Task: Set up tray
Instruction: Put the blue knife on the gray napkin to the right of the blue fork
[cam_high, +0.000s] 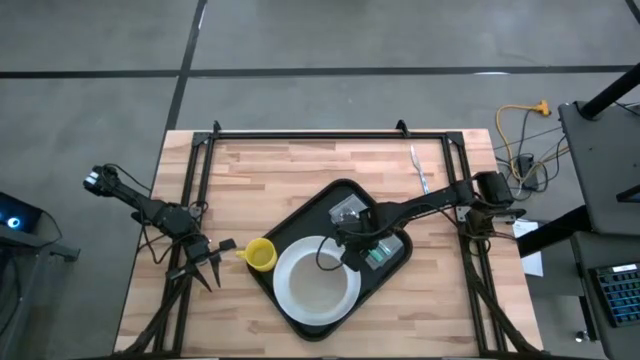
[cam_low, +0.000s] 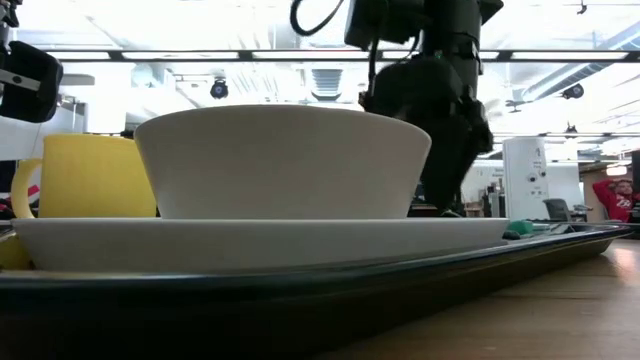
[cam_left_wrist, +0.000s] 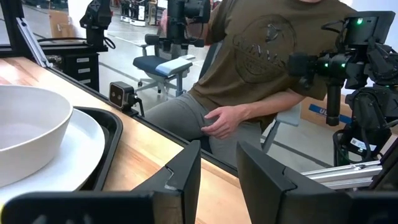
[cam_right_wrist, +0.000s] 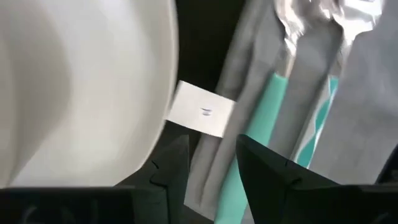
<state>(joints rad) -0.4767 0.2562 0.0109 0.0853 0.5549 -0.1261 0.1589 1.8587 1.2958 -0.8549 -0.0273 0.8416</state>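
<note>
The black tray (cam_high: 300, 220) lies askew in the middle of the table, its rim also in the low view (cam_low: 420, 280). On it a white plate (cam_high: 296, 308) carries a white bowl (cam_high: 318, 280). Beside them lies teal-handled cutlery on a grey napkin (cam_right_wrist: 273, 106), and a white paper tag. A yellow cup (cam_high: 260, 255) stands at the tray's left corner. My right gripper (cam_high: 350, 243) points down between plate and cutlery, its fingers a narrow gap apart (cam_right_wrist: 211, 158). My left gripper (cam_high: 212, 263) waits left of the cup, slightly open and empty (cam_left_wrist: 219, 155). My right gripper comes from above, pointing down at the edge of the grey napkin (cam_right_wrist: 205, 174) next to the plate's rim. Its fingers stand on either side of that edge, along the bundle. I cannot tell whether they touch it. The bundle lies flat on the tray.
A silvery utensil (cam_high: 420, 170) lies on the bare wood by the table's far right. A person (cam_left_wrist: 249, 68) sits just beyond the table's edge, one hand on a thigh. Bare wood shows to the tray's left, right and far side.
</note>
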